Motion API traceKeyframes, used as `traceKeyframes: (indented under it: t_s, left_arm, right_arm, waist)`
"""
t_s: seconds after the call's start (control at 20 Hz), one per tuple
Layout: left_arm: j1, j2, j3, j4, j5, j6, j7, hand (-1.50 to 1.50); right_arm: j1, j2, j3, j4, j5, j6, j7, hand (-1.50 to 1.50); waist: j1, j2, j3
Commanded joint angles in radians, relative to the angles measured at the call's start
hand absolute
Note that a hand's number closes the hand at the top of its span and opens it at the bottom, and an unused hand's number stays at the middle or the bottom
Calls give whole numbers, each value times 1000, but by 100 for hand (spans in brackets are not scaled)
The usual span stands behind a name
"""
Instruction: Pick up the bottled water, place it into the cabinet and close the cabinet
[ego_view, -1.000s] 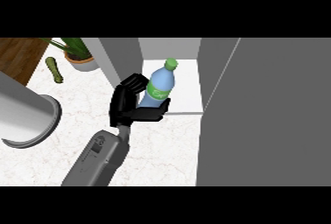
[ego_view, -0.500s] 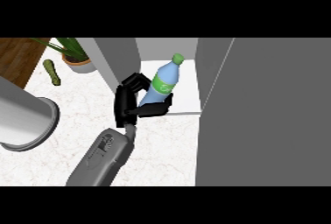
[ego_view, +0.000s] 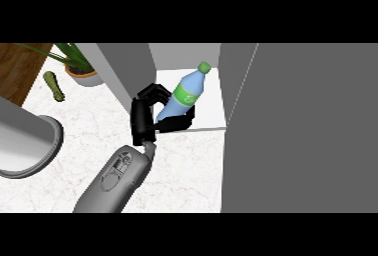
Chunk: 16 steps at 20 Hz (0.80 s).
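Bottled water (ego_view: 187, 93) shifted slightly deeper into cabinet (ego_view: 211, 116), left hand (ego_view: 140, 117) curled round it

The see-through blue plastic water bottle (ego_view: 188, 95), with a green cap and green label, leans cap-away in the curled left hand (ego_view: 144, 117), at the mouth of the open grey cabinet (ego_view: 129, 62) just past that hand.

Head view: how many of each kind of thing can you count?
bottle: 1
potted plant: 1
green vegetable: 1
grey round container: 1
cabinet: 1
left hand: 1
Total: 6
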Motion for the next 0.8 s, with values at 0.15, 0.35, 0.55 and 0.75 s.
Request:
traceKeyframes:
  t_s: [0.15, 0.35, 0.55, 0.75]
  left_arm:
    - [-263, 91, 18, 220, -71, -49, 43, 150]
    - [-252, 129, -1, 265, -94, -26, 56, 150]
    - [-278, 113, -26, 304, -127, 36, 75, -150]
    - [-361, 122, 46, 476, -89, -44, -5, -150]
  right_arm:
    - [30, -4, 26, 1, 12, 9, -12, -150]
    - [-18, 6, 3, 6, -6, -2, 4, -150]
    - [-44, 15, 8, 38, 9, -5, -2, -150]
    - [-27, 13, -3, 53, 4, -1, -23, -150]
  waist:
    - [-45, 31, -6]
    - [-41, 39, -7]
    - [-37, 41, -6]
    - [-34, 44, -8]
